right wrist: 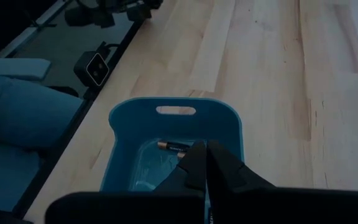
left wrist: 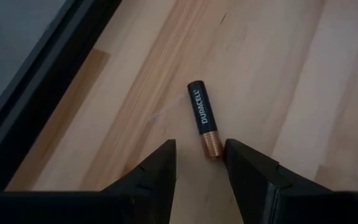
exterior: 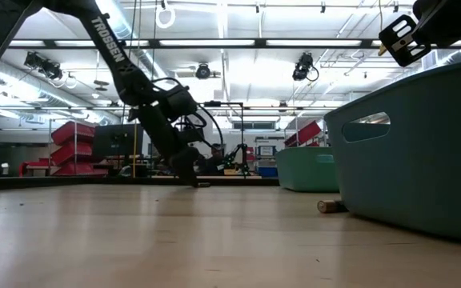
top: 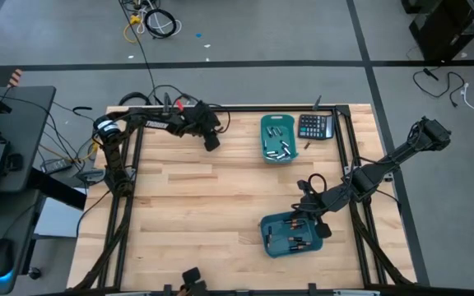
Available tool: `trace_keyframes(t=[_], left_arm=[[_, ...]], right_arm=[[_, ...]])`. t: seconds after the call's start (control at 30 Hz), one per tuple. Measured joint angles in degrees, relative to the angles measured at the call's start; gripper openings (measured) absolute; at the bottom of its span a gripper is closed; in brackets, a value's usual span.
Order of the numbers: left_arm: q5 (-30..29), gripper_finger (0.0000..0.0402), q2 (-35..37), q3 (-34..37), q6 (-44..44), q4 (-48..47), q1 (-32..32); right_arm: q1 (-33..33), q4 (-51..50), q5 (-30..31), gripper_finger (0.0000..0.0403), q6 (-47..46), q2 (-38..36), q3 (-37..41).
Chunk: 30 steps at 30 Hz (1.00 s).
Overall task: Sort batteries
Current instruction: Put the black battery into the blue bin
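Pale wooden planks make up the table (top: 188,214), framed by a black rail, with grey floor and loose cables around it. At the far left side the left gripper (left wrist: 199,163) is down close to the wood, its jaws standing apart on either side of the copper end of a single black battery (left wrist: 204,119) lying flat on the boards; nothing is gripped yet. Farther right, by the far edge, a teal bin (top: 278,138) already contains a handful of batteries, with a black calculator (top: 315,126) just beside it. Near the front right, a second teal bin (top: 290,233) also holds several batteries, and the right gripper (right wrist: 205,163) hangs over it with jaws pressed together and empty. By my reading, most of the sorting is done: both bins are stocked. The battery at the left gripper and another small one lying on the table beside a bin (exterior: 330,206) in the low view are loose.
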<state>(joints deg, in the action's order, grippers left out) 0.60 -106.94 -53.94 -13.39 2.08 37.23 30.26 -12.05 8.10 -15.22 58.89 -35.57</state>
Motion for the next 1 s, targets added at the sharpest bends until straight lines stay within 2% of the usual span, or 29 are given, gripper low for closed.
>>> trace_keyframes(t=[0.27, 0.43, 0.73, 1.0], left_arm=[[0.11, 0.0143, -0.12, 0.62, -1.28, 2.09, -0.19], [1.12, 0.0126, -0.17, 0.62, -1.47, 2.11, -0.19], [1.01, 0.0077, -0.24, 0.64, -0.26, 1.95, -0.28], [-0.25, 0.0018, -0.22, 0.64, 0.35, 2.02, -0.32]], right_arm=[[0.0, 0.01, 1.49, 0.0, 0.0, 0.0, -0.01], [0.0, 0.0, 1.49, 0.0002, 0.1, 0.0, 0.0], [0.0, 0.0, 1.49, 0.0001, 0.37, 0.0, 0.0], [0.0, 0.0, 1.49, 0.0001, 0.37, 0.0, 0.0]])
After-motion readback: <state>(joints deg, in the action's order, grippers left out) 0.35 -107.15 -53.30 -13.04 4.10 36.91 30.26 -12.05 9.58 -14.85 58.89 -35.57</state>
